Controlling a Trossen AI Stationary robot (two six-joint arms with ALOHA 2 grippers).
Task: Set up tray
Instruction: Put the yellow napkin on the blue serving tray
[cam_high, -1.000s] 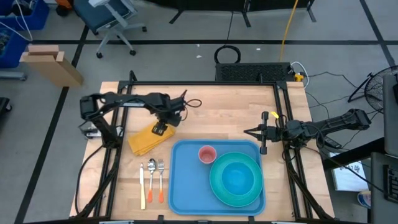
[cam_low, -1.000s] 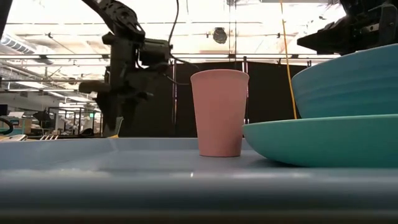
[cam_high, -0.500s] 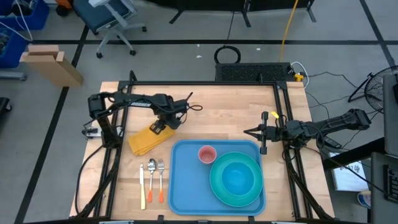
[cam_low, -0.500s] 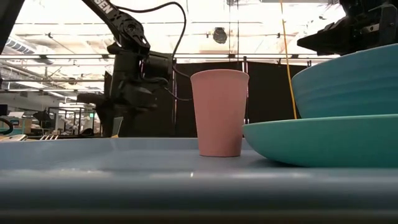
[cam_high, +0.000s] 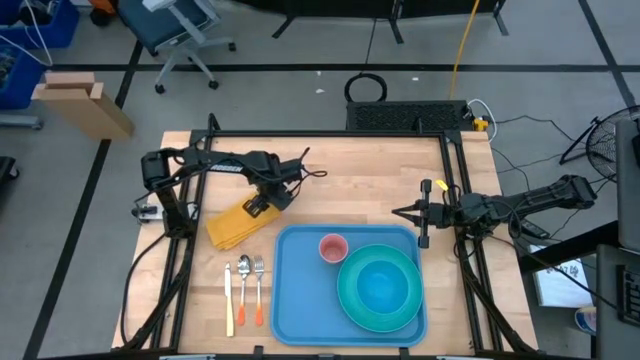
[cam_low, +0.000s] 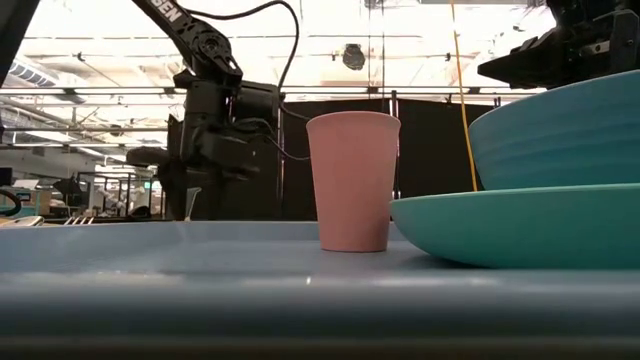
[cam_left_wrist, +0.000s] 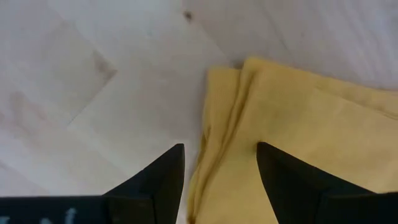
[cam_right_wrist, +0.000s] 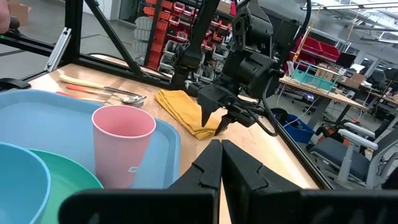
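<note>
Seen from above, the left gripper (cam_high: 258, 205) now hangs over the corner of the yellow cloth (cam_high: 235, 224) at the tray's 11 o'clock; a second ago it stood slightly farther from the tray's top edge, and over the last half second it has barely shifted, dropping a little in the low view. Its fingers are spread, one dark fingertip (cam_left_wrist: 160, 180) over bare wood and the other over the cloth's folded edge, nothing pinched between them. This reads as the approach to a grasp of the cloth, probably the next item for the setting. At 9 o'clock of the tray lie the knife (cam_high: 228, 297), spoon (cam_high: 244, 290) and fork (cam_high: 259, 288), side by side on the table (cam_high: 350, 180), unmoved. The sky-blue tray (cam_high: 298, 300) lies at the table's near edge, centre, carrying the pink cup (cam_high: 332, 247) at its upper middle and, just beside the cup at 4 o'clock, a bowl (cam_high: 381, 287) nested on the teal plate (cam_high: 350, 300). The right gripper (cam_high: 407, 213) waits at the tray's 2 o'clock, fingers pressed together, unchanged.

Hidden or unclear: whether the left fingertips touch the cloth cannot be told. The low view cuts off the plate and bowl, and the tray rim hides the cutlery.
</note>
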